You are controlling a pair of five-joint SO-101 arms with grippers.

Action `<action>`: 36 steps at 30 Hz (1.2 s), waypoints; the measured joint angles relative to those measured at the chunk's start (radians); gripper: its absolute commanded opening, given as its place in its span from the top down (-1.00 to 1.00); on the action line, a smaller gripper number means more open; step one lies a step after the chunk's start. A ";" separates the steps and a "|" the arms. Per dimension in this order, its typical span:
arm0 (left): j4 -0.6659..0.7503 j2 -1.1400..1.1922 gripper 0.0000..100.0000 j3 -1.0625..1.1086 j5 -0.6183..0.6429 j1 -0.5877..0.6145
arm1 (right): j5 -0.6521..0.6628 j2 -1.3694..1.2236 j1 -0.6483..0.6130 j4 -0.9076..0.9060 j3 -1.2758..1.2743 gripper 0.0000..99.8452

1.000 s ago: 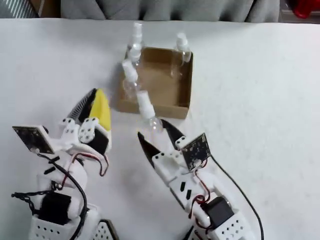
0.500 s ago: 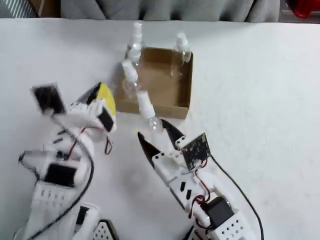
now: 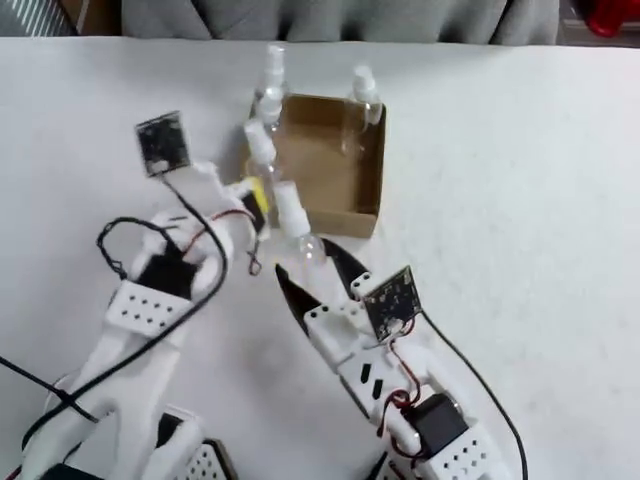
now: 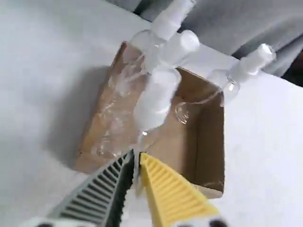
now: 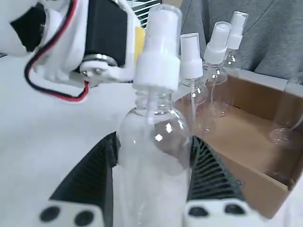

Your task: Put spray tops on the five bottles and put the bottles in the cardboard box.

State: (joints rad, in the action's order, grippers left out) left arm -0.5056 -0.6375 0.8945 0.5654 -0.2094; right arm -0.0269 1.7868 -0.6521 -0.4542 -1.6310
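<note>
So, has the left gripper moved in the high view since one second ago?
Yes. The left gripper has moved toward the cardboard box and is now at its front left corner, beside the bottle that the right gripper holds.

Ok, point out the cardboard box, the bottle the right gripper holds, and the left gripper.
cardboard box [image 3: 325, 168], high view, bare floor
bottle [image 5: 151, 158], right wrist view, clear body
left gripper [image 4: 137, 159], left wrist view, between fingertips

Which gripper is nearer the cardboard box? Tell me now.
Left. The left gripper is at the cardboard box's near left corner, right by its wall. The right gripper sits a little short of the near wall, shut on a bottle.
</note>
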 measured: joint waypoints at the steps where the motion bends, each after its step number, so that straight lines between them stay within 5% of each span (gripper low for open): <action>1: 0.000 0.000 0.96 0.000 0.000 -0.025 | 0.000 0.000 0.000 0.000 0.000 0.97; 26: -0.025 -0.117 0.96 0.000 -0.002 -0.044 | 0.002 0.002 0.003 0.002 0.000 0.97; 36: -0.006 0.147 0.96 -0.103 0.002 -0.009 | 0.002 0.002 0.003 -0.014 0.002 0.97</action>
State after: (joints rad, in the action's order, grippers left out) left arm -0.5117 -0.4902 0.7917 0.5669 -0.2186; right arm -0.0253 1.7883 -0.6490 -0.4680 -1.6295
